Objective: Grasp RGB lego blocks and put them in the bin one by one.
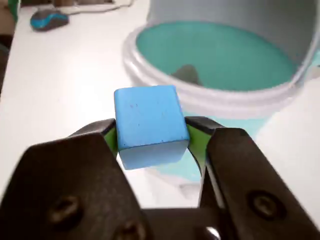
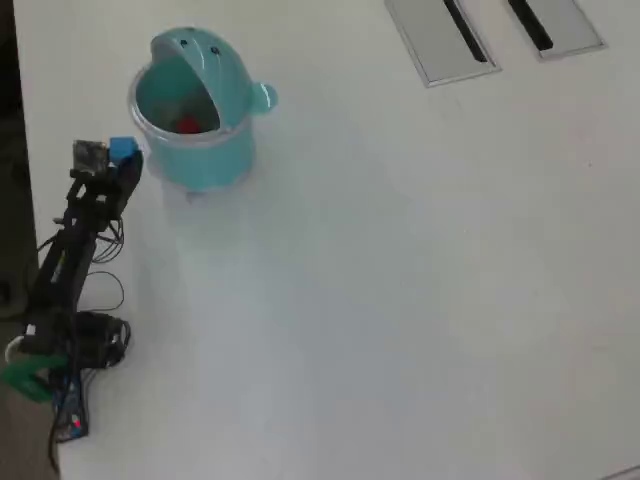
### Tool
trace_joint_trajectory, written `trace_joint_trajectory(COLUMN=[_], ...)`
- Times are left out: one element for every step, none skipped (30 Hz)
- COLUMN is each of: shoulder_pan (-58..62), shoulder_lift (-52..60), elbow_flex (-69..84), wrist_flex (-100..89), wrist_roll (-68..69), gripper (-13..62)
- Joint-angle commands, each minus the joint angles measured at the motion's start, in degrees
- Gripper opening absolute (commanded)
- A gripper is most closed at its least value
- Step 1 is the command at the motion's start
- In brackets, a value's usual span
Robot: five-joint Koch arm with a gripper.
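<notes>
White table [image 2: 400, 280], two grey slotted panels [image 2: 440, 35]; gripper [image 1: 151, 131] clamped on blue block [image 1: 149, 122] beside bin [image 2: 195, 150].

— What do we see around the scene?
— A plain white surface [image 2: 420, 280], evenly lit, with two grey panels [image 2: 440, 40] bearing dark slots at its far edge in the overhead view.
— Anything else?
— A blue-and-grey mouse [image 1: 48, 20], blurred, in the wrist view.

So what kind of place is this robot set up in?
Probably an office or lab desk: a broad white table with cable-port covers set into it, and a computer mouse at its edge in the wrist view.
</notes>
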Motion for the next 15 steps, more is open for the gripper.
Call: trace_joint_trajectory(shoulder_pan=[1.32,1.49,1.76,2.2,2.46,2.9,3.16,3.43,3.43,3.87,3.87,3.87,3.78,3.78,3.69], shoulder_lift=[1.85,1.76,1.76,1.76,1.67,1.58,1.32,0.09,-0.88,-6.24,-7.56,-9.67,-11.07,-13.1,-15.82], elbow_flex=[-7.82,-8.79,-9.76,-10.81,-11.95,-13.01,-14.77,-17.23,-18.9,-24.79,-26.46,-29.27,-31.03,-33.4,-35.24], wrist_flex=[0.35,0.88,1.23,1.93,2.55,2.81,3.25,3.34,3.25,2.46,2.46,2.37,2.37,2.37,1.05], wrist_roll=[0.79,1.23,1.58,1.67,2.29,2.9,3.16,3.25,3.25,2.9,2.72,2.46,2.46,2.29,2.29], gripper=[8.5,8.5,8.5,8.5,8.5,8.5,8.4,7.5,6.9,6.9,6.9,6.9,6.9,6.9,6.9])
